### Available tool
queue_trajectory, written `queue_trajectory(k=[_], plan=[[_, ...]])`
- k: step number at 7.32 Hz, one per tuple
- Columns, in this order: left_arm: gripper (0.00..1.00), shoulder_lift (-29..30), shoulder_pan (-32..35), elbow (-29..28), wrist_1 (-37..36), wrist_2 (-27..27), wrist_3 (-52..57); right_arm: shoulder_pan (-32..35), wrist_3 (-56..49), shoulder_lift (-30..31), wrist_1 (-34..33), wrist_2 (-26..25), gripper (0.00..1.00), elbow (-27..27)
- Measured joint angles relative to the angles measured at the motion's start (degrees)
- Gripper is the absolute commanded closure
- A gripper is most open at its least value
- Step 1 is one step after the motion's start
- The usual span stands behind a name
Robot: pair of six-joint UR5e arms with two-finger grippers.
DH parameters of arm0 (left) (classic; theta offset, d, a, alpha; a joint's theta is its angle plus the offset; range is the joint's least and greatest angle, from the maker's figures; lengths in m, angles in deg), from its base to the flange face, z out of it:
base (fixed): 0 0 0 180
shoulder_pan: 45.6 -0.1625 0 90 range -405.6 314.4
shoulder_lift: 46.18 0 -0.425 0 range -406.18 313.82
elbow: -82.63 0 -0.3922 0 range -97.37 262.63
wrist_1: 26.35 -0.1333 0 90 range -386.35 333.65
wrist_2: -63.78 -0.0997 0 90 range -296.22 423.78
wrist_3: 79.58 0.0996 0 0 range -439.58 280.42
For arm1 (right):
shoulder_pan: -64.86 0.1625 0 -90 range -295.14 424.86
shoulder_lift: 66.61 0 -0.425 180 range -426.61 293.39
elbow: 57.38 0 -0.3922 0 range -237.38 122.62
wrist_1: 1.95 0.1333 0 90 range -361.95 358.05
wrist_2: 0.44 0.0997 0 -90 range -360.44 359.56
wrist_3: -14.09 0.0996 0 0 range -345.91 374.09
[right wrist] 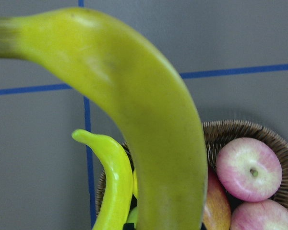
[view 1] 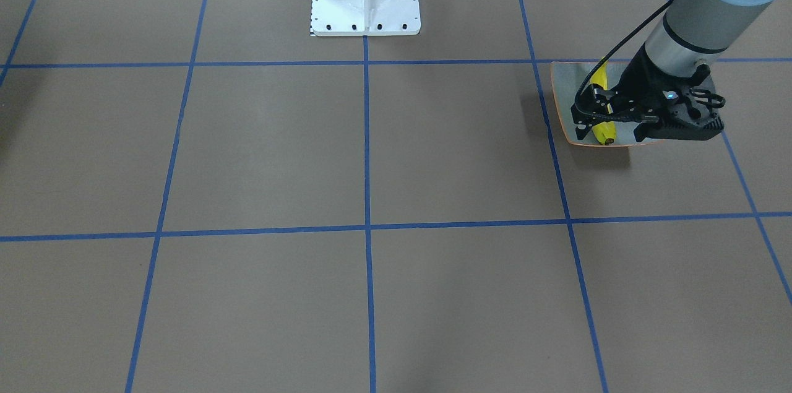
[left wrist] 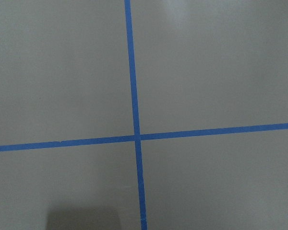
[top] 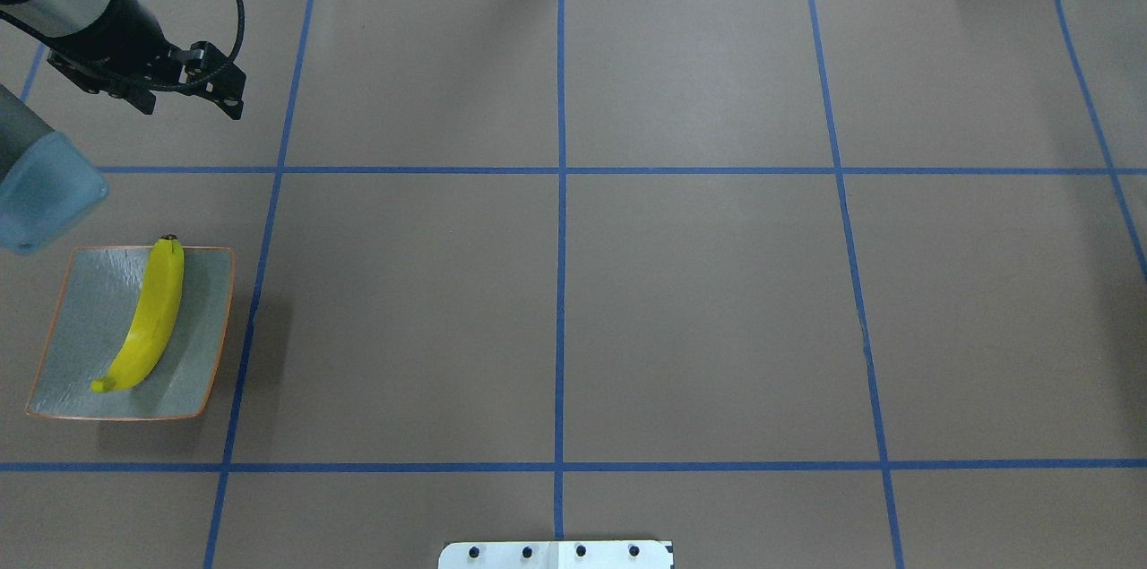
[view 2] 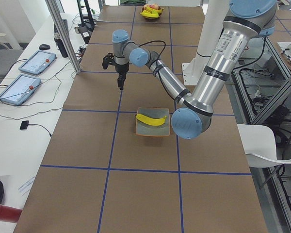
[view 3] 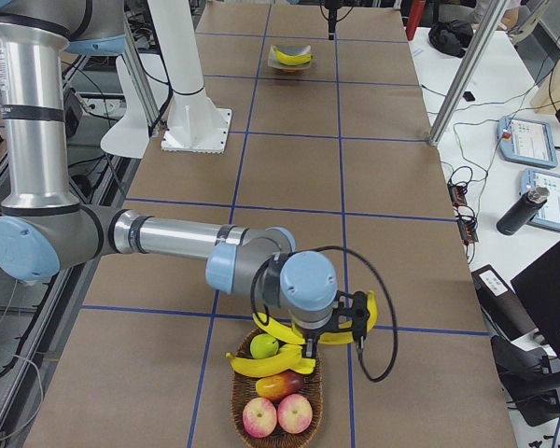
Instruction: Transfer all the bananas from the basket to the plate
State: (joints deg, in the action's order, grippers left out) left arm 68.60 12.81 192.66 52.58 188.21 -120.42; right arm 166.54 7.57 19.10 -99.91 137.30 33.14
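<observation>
no legible text anywhere

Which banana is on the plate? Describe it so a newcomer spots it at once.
On the robot's left side of the table sits a square grey plate with an orange rim. One yellow banana lies diagonally across it, alone; the other bananas are at the far right end, at the basket with apples.

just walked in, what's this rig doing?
One banana lies on the plate. The left pincer hangs open and empty over the table beyond it. The right pincer is over the basket with a second banana raised at it, grip not visible; another banana lies inside.
</observation>
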Motion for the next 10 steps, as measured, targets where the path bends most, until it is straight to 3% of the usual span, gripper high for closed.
queue_trajectory(k=[5, 8, 10], plan=[[0.0, 0.4, -2.2, -2.0, 16.8, 0.4, -10.3, -26.6, 8.1, -20.1, -10.1, 1.3, 1.0, 4.4], [0.0, 0.8, -3.2, -8.2, 36.7, 2.8, -18.8, -37.8, 10.9, -23.2, -10.8, 5.3, 1.0, 7.2], [0.0, 1.8, -5.4, -14.6, 53.6, 2.6, -28.0, -44.7, 22.5, -25.1, -10.4, 6.7, 1.0, 10.2]])
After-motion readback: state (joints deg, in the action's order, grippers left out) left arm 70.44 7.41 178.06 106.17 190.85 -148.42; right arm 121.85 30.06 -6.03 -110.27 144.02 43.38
